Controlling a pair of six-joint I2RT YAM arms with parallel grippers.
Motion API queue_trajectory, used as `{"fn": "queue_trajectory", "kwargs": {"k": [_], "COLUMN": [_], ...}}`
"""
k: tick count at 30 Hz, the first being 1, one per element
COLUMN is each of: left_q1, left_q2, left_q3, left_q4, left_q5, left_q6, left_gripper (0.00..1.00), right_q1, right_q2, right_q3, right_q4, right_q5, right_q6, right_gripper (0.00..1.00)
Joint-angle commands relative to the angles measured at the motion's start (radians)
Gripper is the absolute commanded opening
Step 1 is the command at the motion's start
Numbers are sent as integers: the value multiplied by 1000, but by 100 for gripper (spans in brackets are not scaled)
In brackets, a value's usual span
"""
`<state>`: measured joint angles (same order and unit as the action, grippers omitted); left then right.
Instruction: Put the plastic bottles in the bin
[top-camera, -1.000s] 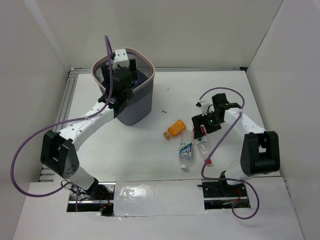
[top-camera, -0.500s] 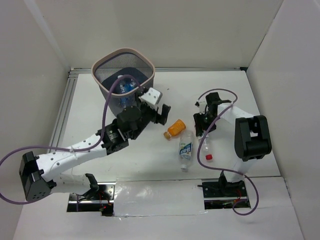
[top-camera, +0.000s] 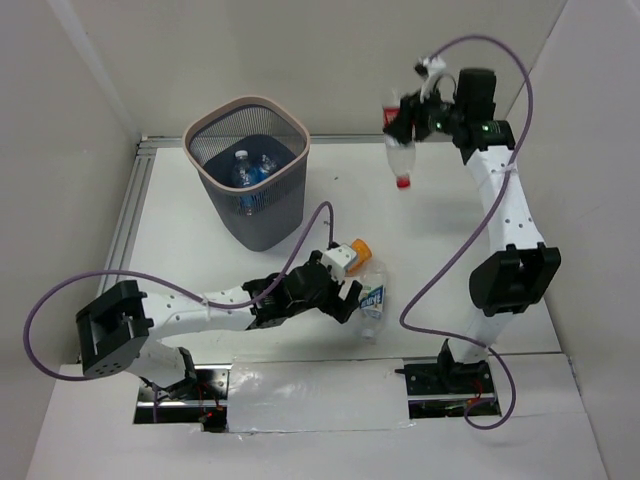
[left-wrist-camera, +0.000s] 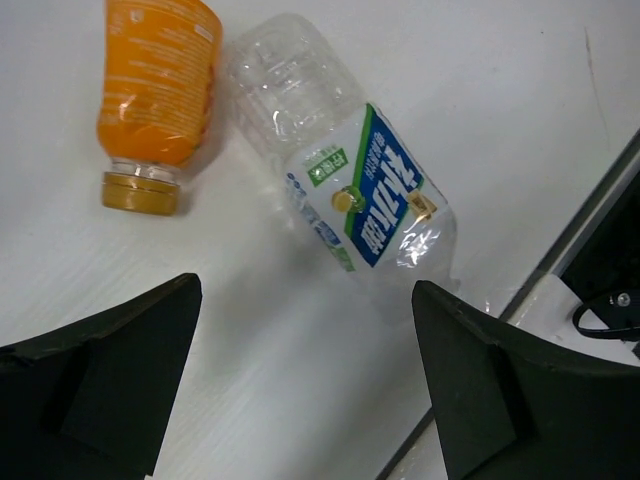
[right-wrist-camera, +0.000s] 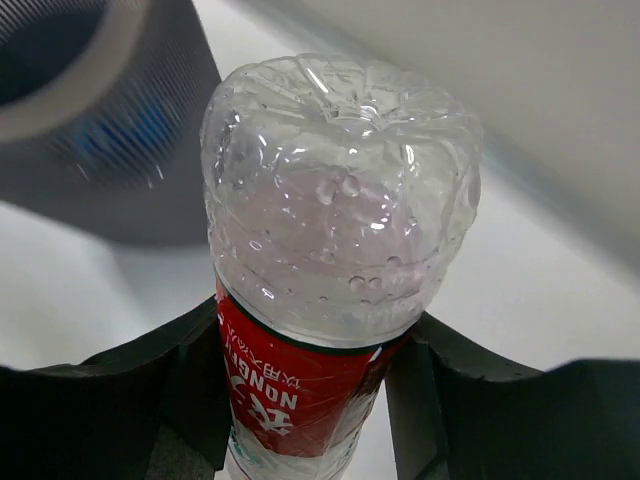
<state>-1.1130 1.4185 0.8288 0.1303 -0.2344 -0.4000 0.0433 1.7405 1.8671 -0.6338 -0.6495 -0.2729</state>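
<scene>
My right gripper (top-camera: 402, 128) is raised high at the back right, shut on a clear bottle with a red label (right-wrist-camera: 335, 250), which hangs with its red cap (top-camera: 402, 181) down. The bin (top-camera: 250, 170), dark mesh with a pale rim, stands at the back left and holds blue-labelled bottles (top-camera: 243, 172). My left gripper (left-wrist-camera: 305, 320) hovers open just above the table, near a clear bottle with a blue and white label (left-wrist-camera: 345, 185) and a short orange bottle (left-wrist-camera: 155, 85) lying side by side. In the top view these two lie at the table's middle (top-camera: 372, 297) (top-camera: 360, 246).
White walls close in the table on three sides. A metal rail (top-camera: 130, 215) runs along the table's left edge. The table's front edge (left-wrist-camera: 580, 215) lies close in front of the blue-labelled bottle. Purple cables loop from both arms.
My right gripper closed on the red-labelled bottle and lifted it from the table up to the back right. My left arm came away from the bin and swung down to the two lying bottles.
</scene>
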Motion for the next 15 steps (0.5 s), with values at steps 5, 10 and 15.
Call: {"fn": "queue_trajectory", "kwargs": {"k": [5, 10, 15], "left_q1": [-62, -84, -105], "left_q2": [36, 36, 36], "left_q3": [-40, -60, -60], "left_q4": [158, 167, 167], "left_q5": [23, 23, -14], "left_q6": [-92, -103, -112], "left_gripper": [99, 99, 99], "right_q1": [228, 391, 518], "right_q2": [120, 362, 432], "right_q3": [278, 642, 620], "right_q4": [716, 720, 789], "right_q5": [-217, -118, -33], "right_q6": [346, 426, 436], "right_gripper": [32, 33, 50]}}
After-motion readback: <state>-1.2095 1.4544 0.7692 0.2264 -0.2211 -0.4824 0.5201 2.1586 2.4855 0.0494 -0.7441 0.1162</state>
